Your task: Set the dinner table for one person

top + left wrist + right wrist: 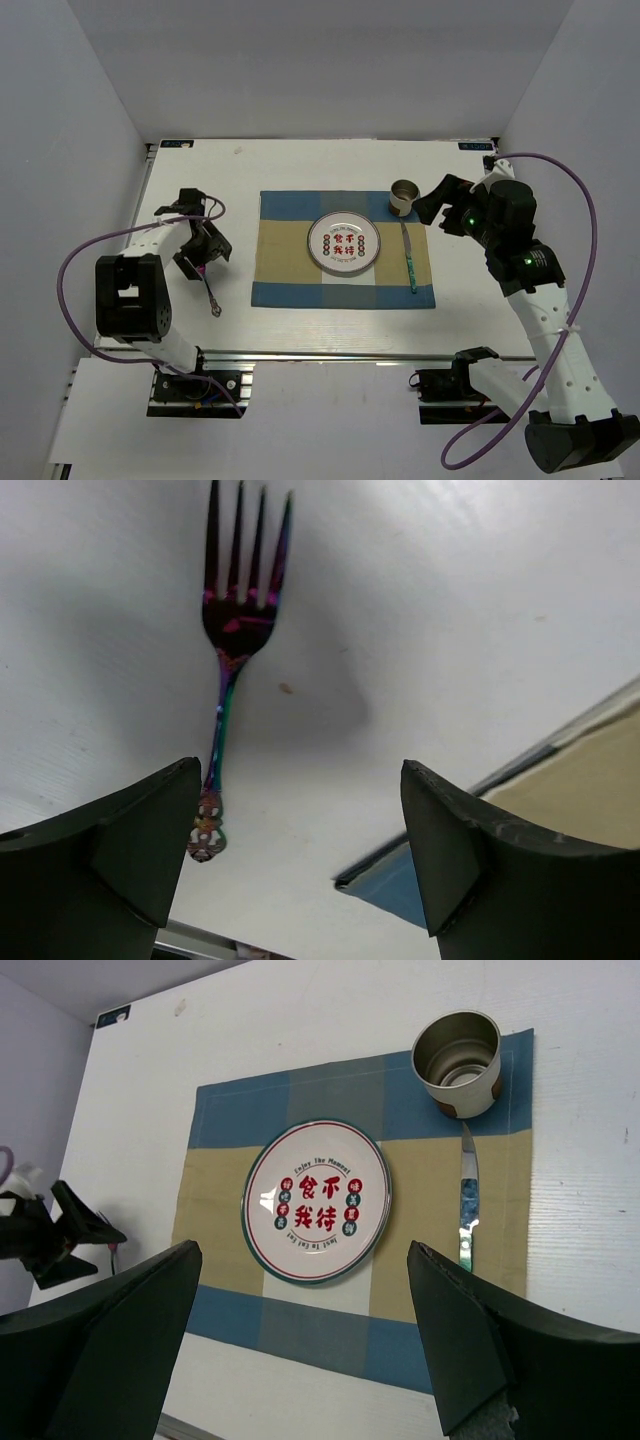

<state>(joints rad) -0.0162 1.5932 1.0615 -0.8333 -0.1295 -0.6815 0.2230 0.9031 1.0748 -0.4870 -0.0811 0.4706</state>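
Observation:
An iridescent fork point(211, 297) lies on the white dinner table point(300, 160), left of the blue-and-tan placemat point(280, 290). My left gripper point(203, 250) hovers just above the fork's neck, open and empty. In the left wrist view the fork point(228, 670) lies tines away, its handle end beside the left finger point(140, 830), and the left gripper point(300, 780) holds nothing. On the placemat sit a round plate point(343, 243), a metal cup point(404, 196) and a knife point(408, 258). My right gripper point(432, 205) is open and empty, raised beside the cup. The right wrist view shows the plate point(317, 1200), the cup point(458, 1060) and the knife point(467, 1210).
A metal rail point(330, 355) runs along the table's front edge. White walls close in the left, back and right. The placemat's blue corner point(400, 890) lies near the left gripper's right finger.

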